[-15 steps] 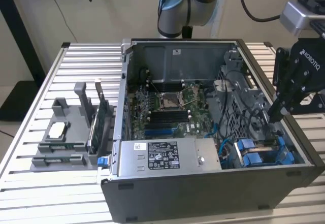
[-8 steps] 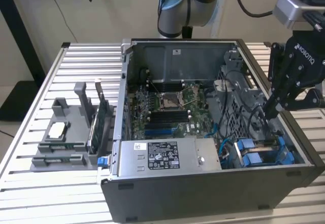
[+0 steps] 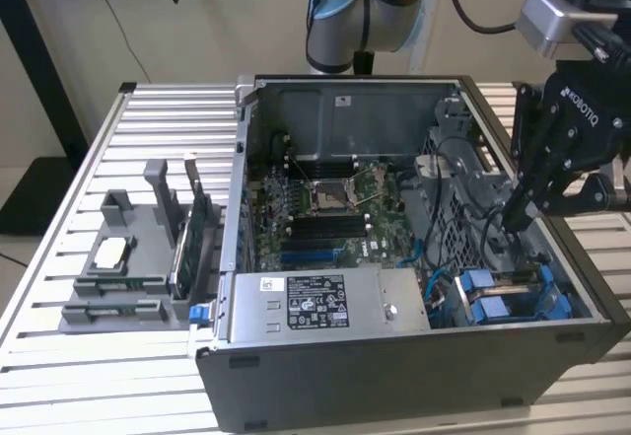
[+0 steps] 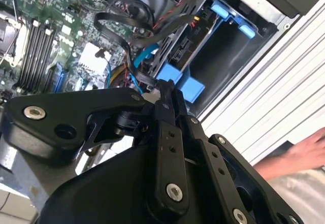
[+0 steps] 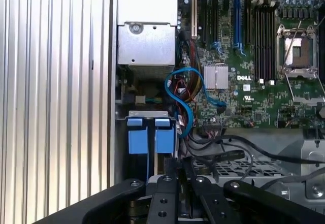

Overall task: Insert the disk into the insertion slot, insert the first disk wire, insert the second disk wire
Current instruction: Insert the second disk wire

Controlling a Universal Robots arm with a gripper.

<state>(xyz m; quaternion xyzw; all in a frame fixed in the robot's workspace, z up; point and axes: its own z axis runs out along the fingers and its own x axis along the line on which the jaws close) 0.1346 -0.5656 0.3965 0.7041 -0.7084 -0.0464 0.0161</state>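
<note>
At the near right corner of the open computer case [image 3: 345, 376] in the exterior view, your disk [image 3: 513, 292] already lies in the drive bay, its blue carrier frame showing as two blue tabs side by side. Both wrist views show those tabs too, at [image 5: 151, 138] and [image 4: 179, 82]. So the insertion step looks done, as far as you can judge from here.

Your gripper [image 3: 515, 220] hangs just above the bay, beside the disk and among the cables. Its fingers [image 4: 166, 107] stand pressed together, and in the second wrist view a dark cable [image 4: 122, 28] runs right up to their tips. You cannot tell for certain whether that cable is pinched between them or merely passes beside them.

Treat the wire as soft and floppy: it will bend away if you push on its length, so the stiff plug end is the place to hold it. The plug is likely small and brittle, and wants a square, gentle push. A thin blue cable [image 5: 184, 94] loops near the motherboard [image 5: 254, 56] and could snag.

The disk itself is rigid and fairly heavy; its plastic carrier tabs are the sensible grip.

A person's hand [image 4: 304, 150] rests outside the case.
</note>
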